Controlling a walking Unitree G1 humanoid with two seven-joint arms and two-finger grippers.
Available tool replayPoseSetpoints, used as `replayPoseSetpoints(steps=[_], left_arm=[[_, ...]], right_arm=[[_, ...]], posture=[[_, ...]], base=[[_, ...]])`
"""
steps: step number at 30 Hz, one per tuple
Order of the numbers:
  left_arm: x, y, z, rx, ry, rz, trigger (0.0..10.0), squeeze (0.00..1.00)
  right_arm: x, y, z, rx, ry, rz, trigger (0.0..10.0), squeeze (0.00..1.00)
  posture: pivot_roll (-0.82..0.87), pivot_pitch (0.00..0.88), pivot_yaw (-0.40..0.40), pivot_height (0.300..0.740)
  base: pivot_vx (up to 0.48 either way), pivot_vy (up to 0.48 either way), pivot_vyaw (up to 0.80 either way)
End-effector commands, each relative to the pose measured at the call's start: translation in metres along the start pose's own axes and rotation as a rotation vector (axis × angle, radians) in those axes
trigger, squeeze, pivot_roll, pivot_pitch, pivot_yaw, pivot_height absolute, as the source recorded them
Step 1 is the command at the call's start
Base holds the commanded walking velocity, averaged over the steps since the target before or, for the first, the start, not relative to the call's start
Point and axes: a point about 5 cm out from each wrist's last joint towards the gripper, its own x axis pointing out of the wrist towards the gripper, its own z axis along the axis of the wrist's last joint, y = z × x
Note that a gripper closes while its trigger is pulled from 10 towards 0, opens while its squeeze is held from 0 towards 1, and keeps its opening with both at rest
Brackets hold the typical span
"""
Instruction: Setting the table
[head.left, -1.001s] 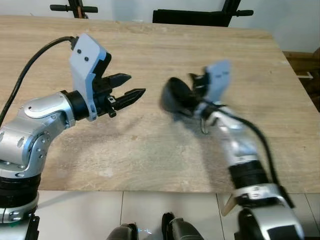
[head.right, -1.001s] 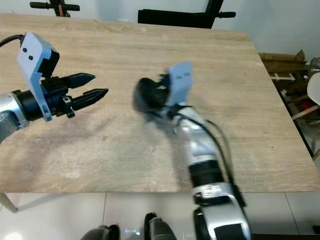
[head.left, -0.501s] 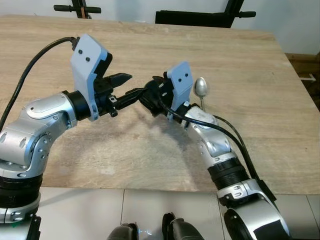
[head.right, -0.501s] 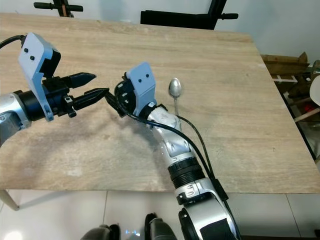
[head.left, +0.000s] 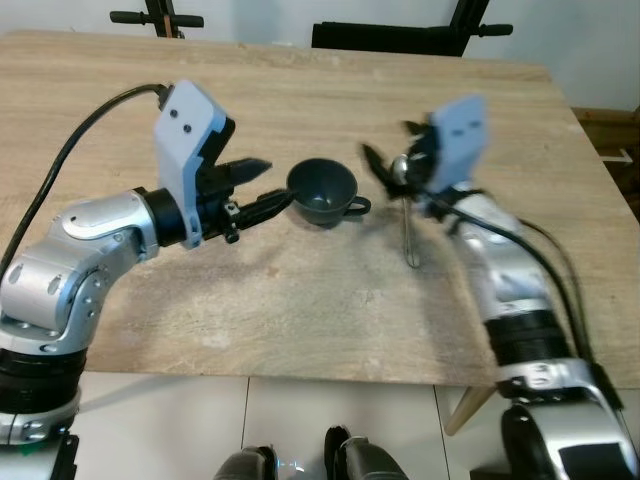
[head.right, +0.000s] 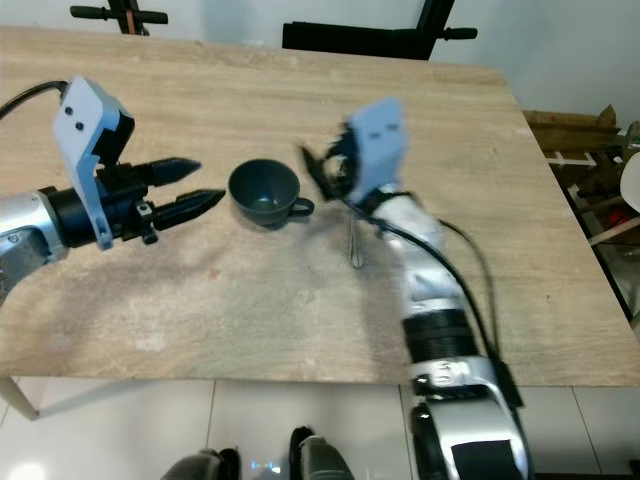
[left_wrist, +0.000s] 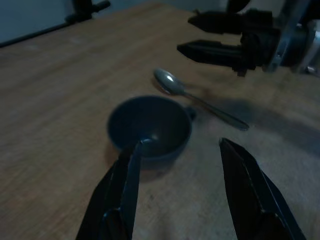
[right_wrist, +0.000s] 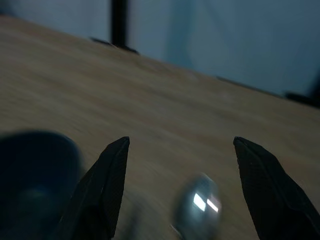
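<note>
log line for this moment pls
task: setting the table | dark cup upright on wooden table, free | spoon beside cup | left gripper open at cup | right gripper open over spoon

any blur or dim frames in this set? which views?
Left eye view: right gripper motion-blurred, cup and left gripper sharp. Right wrist view: dim and smeared, spoon only a soft glint. Left wrist view: dark, mildly soft, cup still readable.

We see dark cup: upright, empty, handle toward our right, on wooden table | silver spoon: flat, just beside cup's handle, bowl end farther from us.
</note>
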Motion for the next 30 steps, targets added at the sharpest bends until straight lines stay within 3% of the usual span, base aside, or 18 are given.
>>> replayPoseSetpoints(steps=[1,4,9,18,30], left_arm=[[0.001,-0.002,-0.006,0.006,0.031,-0.037,10.0,0.0],[-0.002,0.003,-0.01,0.044,0.083,-0.079,10.0,0.0],[0.005,0.008,-0.006,0.067,0.083,-0.084,10.0,0.0],[0.037,0.005,0.002,0.148,0.085,-0.173,10.0,0.0],[0.048,0.001,0.01,0.161,0.045,-0.197,10.0,0.0]], right_arm=[[-0.006,-0.003,-0.017,-0.001,0.079,-0.019,10.0,0.0],[-0.018,-0.011,-0.037,0.003,0.184,-0.041,10.0,0.0],[-0.021,-0.004,-0.049,0.056,0.258,-0.016,10.0,0.0],[-0.009,0.014,-0.062,0.078,0.349,-0.023,10.0,0.0],[-0.005,0.012,-0.077,0.076,0.416,-0.125,10.0,0.0]], posture=[[0.03,0.135,0.057,0.74],[0.03,0.137,0.066,0.74],[0.03,0.138,0.065,0.74],[0.05,0.142,0.063,0.74],[0.06,0.154,0.052,0.74]], base=[[0.0,0.0,0.0],[0.0,0.0,0.0],[0.0,0.0,0.0],[0.0,0.0,0.0],[0.0,0.0,0.0]])
